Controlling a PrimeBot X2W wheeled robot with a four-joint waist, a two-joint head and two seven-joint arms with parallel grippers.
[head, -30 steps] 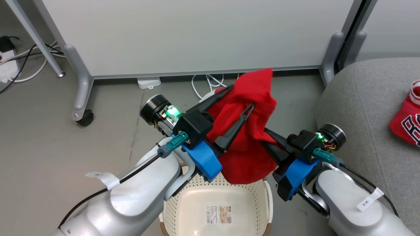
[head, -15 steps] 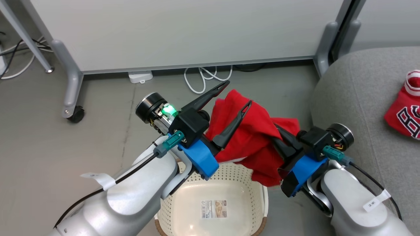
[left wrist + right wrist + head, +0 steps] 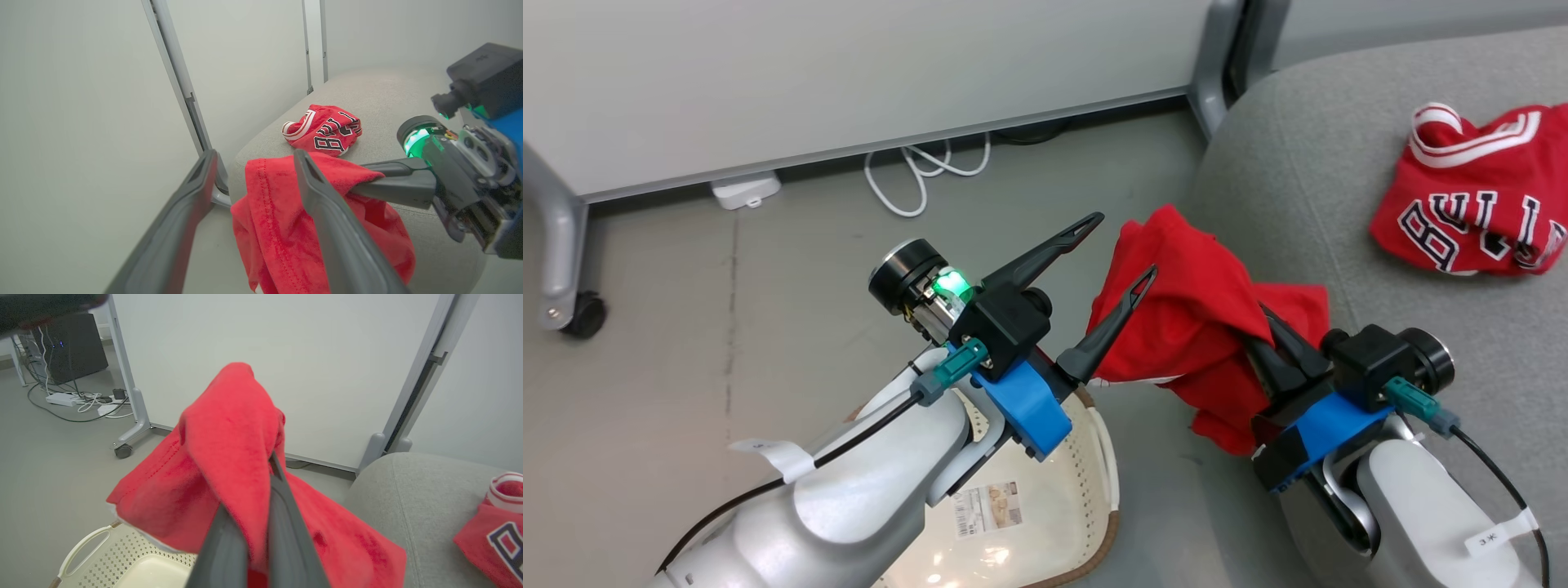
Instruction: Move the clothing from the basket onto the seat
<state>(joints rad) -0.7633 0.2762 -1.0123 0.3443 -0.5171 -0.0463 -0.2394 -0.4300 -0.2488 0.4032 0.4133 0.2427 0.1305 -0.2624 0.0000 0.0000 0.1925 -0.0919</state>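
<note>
— What's reading on the jersey point(image 3: 1478, 212)?
— Black, white-edged "BULL", the rest folding under. It's lying crumpled on the grey seat point(image 3: 1298, 188), striped white trim showing.
— And the plain red garment point(image 3: 1192, 327)?
— It's hanging off the floor between basket point(image 3: 1090, 433) and seat, draping over the right gripper point(image 3: 1267, 349), whose jaws are pinching it. Its peak is pointing along the fingers point(image 3: 286, 539), its length trailing down from there.
— Left gripper point(image 3: 1122, 245)?
— Spreading wide, gripping nothing. The basket's label sticker point(image 3: 988, 508) is showing print too small to read.
</note>
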